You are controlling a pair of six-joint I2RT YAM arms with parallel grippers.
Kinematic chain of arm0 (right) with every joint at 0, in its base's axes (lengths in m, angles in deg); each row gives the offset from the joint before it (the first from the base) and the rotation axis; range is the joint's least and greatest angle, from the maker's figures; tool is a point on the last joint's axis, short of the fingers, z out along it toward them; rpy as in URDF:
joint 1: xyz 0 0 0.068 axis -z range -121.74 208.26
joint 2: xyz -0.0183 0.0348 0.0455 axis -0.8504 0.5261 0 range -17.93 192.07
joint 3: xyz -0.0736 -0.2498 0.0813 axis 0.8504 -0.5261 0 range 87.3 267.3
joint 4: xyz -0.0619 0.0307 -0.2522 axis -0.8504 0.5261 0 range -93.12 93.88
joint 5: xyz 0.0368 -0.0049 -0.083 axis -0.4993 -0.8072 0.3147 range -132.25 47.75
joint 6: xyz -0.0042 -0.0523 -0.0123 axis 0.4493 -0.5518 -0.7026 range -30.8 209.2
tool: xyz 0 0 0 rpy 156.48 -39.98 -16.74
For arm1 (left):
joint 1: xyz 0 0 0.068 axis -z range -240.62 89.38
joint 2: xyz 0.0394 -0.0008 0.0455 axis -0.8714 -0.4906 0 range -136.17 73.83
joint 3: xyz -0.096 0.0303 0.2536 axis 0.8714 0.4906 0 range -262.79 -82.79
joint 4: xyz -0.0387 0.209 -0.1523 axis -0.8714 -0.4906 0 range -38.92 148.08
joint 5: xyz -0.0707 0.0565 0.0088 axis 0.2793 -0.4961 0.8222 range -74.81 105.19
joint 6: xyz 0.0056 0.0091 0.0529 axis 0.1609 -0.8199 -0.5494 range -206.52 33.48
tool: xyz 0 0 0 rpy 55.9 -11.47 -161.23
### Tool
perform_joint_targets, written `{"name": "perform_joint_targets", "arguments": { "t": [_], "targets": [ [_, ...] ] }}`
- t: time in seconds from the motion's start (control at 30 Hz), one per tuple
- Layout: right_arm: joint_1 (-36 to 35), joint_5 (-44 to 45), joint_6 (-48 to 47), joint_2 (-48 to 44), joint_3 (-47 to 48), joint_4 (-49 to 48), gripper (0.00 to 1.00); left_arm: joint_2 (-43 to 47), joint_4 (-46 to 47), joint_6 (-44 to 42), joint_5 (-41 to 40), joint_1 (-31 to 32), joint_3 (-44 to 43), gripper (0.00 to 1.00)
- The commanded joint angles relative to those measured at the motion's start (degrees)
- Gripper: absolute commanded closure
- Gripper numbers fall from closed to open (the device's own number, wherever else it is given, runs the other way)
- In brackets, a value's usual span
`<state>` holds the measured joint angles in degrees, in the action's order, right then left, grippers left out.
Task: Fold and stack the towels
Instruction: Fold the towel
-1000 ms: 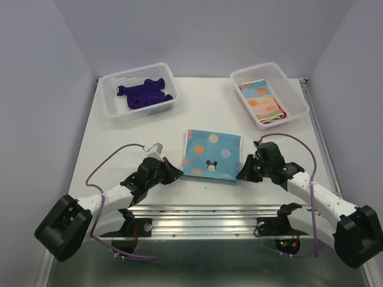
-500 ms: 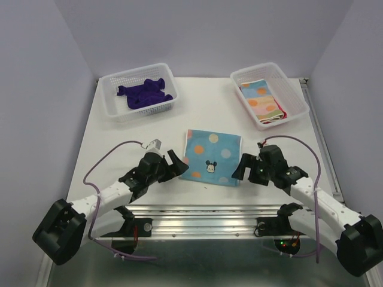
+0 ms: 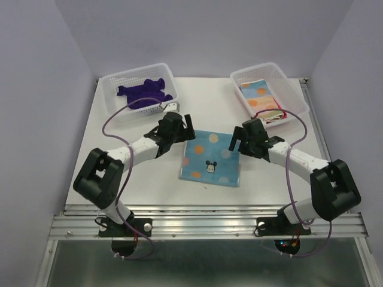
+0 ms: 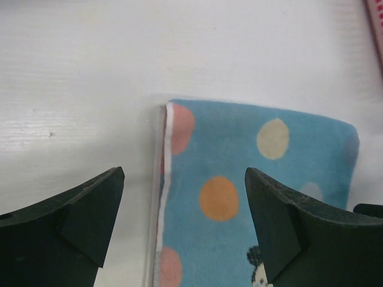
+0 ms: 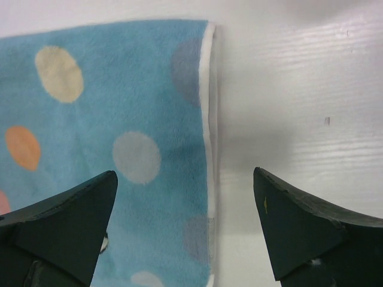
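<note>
Item 1, work surface: a blue spotted towel is lying flat at the centre of the white table, cartoon figure facing up. In the left wrist view a second layer is showing beneath its white hem.

Item 2, left tool: it is sitting at the towel's 10 o'clock corner. Its jaws are standing wide apart and gripping nothing. In its own camera the two dark fingers are straddling the towel's hemmed side edge. Whether the tips are touching the cloth cannot be told.

Item 3, right tool: it is sitting at the towel's 2 o'clock corner, jaws likewise spread wide and gripping nothing, one finger over the cloth and the other over bare table.

Item 4, storage: a purple towel is lying crumpled in the left basket at 11 o'clock. The folded towels are resting stacked in the right basket at 1 o'clock, a spotted blue one on top.
</note>
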<state>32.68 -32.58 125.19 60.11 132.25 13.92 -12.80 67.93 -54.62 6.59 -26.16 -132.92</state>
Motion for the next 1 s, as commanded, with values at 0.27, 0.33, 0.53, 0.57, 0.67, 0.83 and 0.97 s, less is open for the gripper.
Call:
{"name": "perform_joint_targets", "arguments": {
  "t": [0.27,0.33,0.53,0.57,0.67,0.83,0.97],
  "targets": [
    [1.3,11.5,-3.4,15.2,11.6,-5.5,0.08,-18.0,-2.9,-8.5,1.5,-3.5,-14.2,0.17],
    [1.5,12.2,-4.1,16.3,12.1,-5.7,0.09,-19.4,-3.3,-8.5,1.6,-4.0,-15.4,0.19],
    [2.6,13.1,-4.8,18.4,12.4,-7.6,0.19,-23.7,-3.6,-9.3,3.7,-4.5,-18.8,0.27],
    [2.6,12.8,-5.2,18.6,12.5,-8.0,0.22,-24.2,-3.6,-9.3,3.6,-4.5,-19.0,0.27],
    [2.8,11.9,-5.9,19.9,13.1,-8.8,0.32,-24.6,-3.9,-9.1,3.8,-4.6,-19.5,0.27],
    [3.2,12.0,-6.6,21.3,13.8,-9.9,0.38,-26.6,-3.9,-9.0,4.1,-4.6,-21.1,0.33],
    [3.3,12.2,-6.9,22.4,14.1,-11.6,0.40,-27.9,-4.0,-9.1,4.6,-4.6,-22.1,0.40]
  ]
}}
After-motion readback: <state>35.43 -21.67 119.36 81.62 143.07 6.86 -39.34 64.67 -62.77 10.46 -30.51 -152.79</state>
